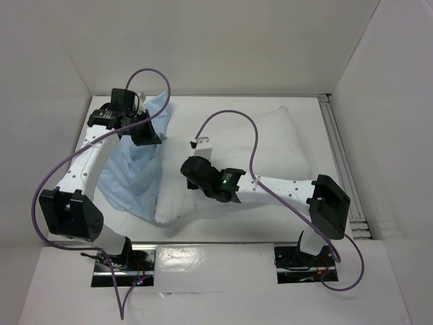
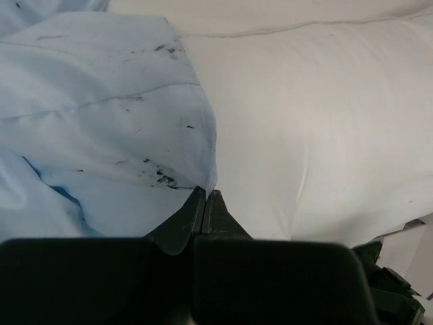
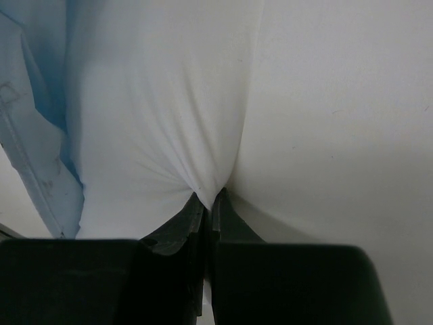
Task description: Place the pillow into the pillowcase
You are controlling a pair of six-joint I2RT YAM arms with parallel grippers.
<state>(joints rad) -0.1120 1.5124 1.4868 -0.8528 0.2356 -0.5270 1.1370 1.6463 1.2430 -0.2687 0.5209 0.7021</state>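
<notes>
My left tool [image 2: 205, 198] clamps the pillowcase [image 2: 101, 115] edge; my right tool [image 3: 208, 202] pinches the pillow [image 3: 155, 101], whose long axis runs rightward from the pillowcase.

Left arm [image 1: 81, 169]: elbow raised to the left of the pillow [image 1: 277, 145], forearm reaching away from its base toward the pillow's far-left side, wrist pitched downward. Left gripper [image 2: 205, 196]: jaws closed, tips meeting on an edge fold of the pillowcase [image 2: 101, 101], just beside the pillow's left flank. Right arm [image 1: 284, 188]: elbow folded high off the pillow's near-right edge, forearm running leftward over the pillow's near half. Right gripper [image 3: 208, 200]: jaws closed, pinching a puckered fold of the pillow's fabric near its left end. The grippers are apart, the left one farther from the bases.
</notes>
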